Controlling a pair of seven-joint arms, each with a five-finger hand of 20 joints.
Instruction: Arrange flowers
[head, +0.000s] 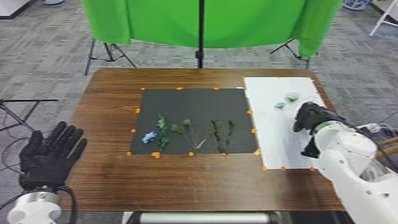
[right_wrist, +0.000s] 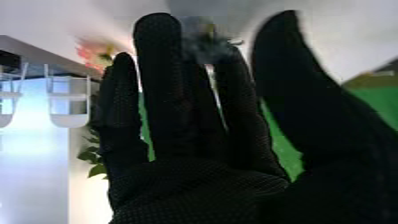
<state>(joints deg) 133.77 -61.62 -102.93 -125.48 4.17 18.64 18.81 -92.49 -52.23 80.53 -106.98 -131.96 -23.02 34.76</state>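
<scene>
In the head view my right hand (head: 313, 117) is over the white sheet (head: 271, 142), just nearer than two small pale blue-green flowers (head: 292, 97). Leafy green stems (head: 163, 131) and a small blue flower (head: 149, 136) lie on the black mat (head: 191, 100). My left hand (head: 46, 157) is held up at the left side, its fingers straight. In the right wrist view my right hand (right_wrist: 191, 145) has straight fingers, with the thumb apart. A blurred grey-blue flower (right_wrist: 210, 45) appears by the fingertips; whether they touch it is unclear.
Orange markers (head: 156, 155) edge the mat and sheet on the brown table (head: 178, 182). A green cloth (head: 258, 20) hangs on a stand behind it. In the right wrist view, reddish flowers (right_wrist: 91, 51) and green leaves (right_wrist: 91, 156) show beside the hand, along with white chairs (right_wrist: 69, 102).
</scene>
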